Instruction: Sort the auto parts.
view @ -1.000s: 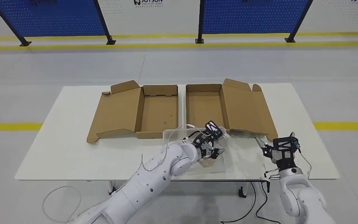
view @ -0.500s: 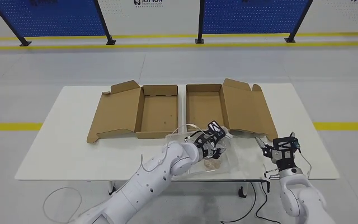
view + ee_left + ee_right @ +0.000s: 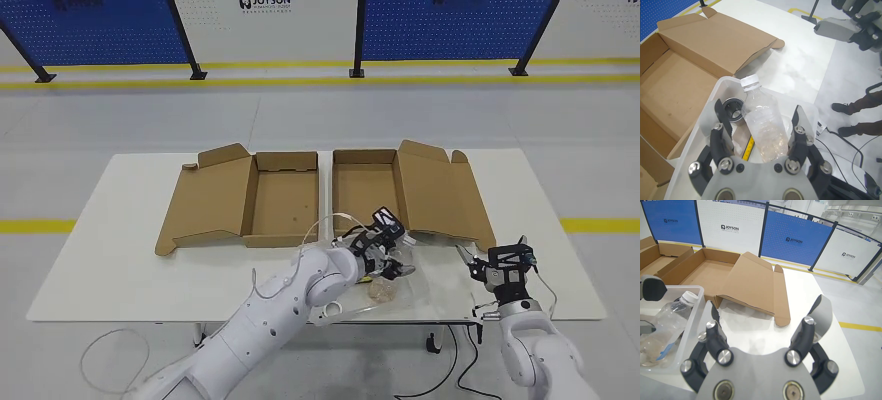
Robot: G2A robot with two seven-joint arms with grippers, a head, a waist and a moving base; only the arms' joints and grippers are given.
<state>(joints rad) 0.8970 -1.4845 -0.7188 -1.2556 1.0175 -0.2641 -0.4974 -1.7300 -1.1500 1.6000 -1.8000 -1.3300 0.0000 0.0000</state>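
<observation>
Left gripper (image 3: 758,106): spread wide, above the clear bin (image 3: 715,89), straddling a plastic bottle (image 3: 762,121). Not clamped: visible gap between the bottle and one finger (image 3: 723,117). Other finger (image 3: 799,121) right at the bottle's side, contact not resolvable.

Bottle tilted, base toward the palm, white cap (image 3: 750,79) poking up over the bin's far rim. Clear walls, brownish residue low inside.

Same bin, beside the bottle's shoulder: metal bearing ring (image 3: 733,111), in the corner nearest the right cardboard box (image 3: 365,190). Under the bottle: yellow ruler-like strip (image 3: 748,146) plus some pale wrapping, not identifiable.

Right gripper (image 3: 765,301): released, jaws wide apart, nothing between them. Hovering over bare table just beside the bin's outer wall, near the front right corner, apart from the left gripper.

Bin on the white table (image 3: 120,260) at the front edge, just in front of the right cardboard box. That box open, lid flap (image 3: 757,285) folded out flat toward the right arm's side, flap corner near the bin corner.

Left cardboard box (image 3: 285,200) just beside the right one, also open, flaps spread out the opposite way.
</observation>
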